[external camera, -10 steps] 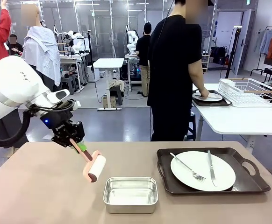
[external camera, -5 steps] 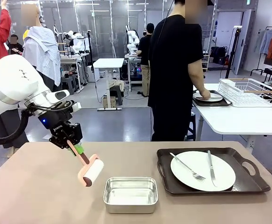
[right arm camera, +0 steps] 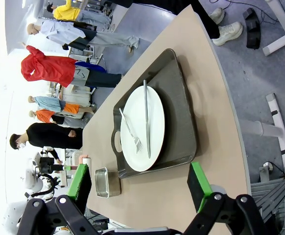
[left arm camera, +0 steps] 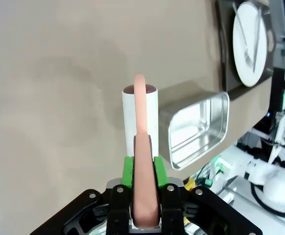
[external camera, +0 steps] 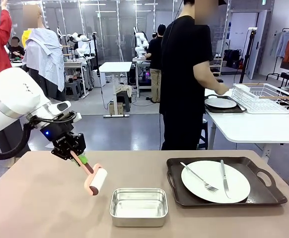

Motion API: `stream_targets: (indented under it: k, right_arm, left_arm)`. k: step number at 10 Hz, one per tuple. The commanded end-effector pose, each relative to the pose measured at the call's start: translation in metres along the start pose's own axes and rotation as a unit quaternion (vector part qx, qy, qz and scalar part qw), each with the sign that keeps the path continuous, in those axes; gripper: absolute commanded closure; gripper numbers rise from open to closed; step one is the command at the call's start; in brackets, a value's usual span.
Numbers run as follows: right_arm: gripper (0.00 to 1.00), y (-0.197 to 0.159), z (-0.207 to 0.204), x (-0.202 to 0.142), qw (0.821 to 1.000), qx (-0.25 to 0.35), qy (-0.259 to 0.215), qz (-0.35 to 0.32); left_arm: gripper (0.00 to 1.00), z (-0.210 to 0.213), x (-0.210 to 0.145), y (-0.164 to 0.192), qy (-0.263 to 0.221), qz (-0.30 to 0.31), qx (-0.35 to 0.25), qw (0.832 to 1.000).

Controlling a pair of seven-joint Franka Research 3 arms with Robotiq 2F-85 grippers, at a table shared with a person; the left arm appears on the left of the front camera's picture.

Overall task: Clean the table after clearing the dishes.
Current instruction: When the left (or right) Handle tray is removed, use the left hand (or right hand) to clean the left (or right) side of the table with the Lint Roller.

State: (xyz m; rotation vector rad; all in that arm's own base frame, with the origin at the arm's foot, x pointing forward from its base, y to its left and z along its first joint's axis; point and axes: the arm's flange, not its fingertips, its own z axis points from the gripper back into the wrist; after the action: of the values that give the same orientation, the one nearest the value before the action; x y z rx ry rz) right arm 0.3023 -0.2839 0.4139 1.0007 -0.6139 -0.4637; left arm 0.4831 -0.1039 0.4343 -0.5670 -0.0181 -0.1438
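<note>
Front view first: what's biggest?

The taupe table, running the full width, its left half bare. Behind it is a workshop room, with a white table at far right. A person stands there beside a far tray and far plate.

And nearer?

A dark tray, long side left to right, sits right of centre. It holds a plate with a fork and knife. A steel pan lies just left of it.

The grippers?

The left gripper has its fingers clamped on the pink roller. The handle slants down toward the pan, drum lowest. I can't tell whether it touches the table. The right gripper has its fingers wide apart, empty.
</note>
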Motion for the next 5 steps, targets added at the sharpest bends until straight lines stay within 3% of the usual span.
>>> stream_targets:
  k: [1,5]
  right_arm:
    - [0.00,0.001,0.002,-0.004,1.000,0.000,0.004,0.007]
    - [0.00,0.001,0.002,-0.004,1.000,0.000,0.004,0.007]
  left_arm:
    - [0.79,-0.002,0.018,0.010,-0.034,0.018,-0.026,0.999]
    - [0.79,-0.014,0.047,0.035,-0.011,0.033,-0.091,0.995]
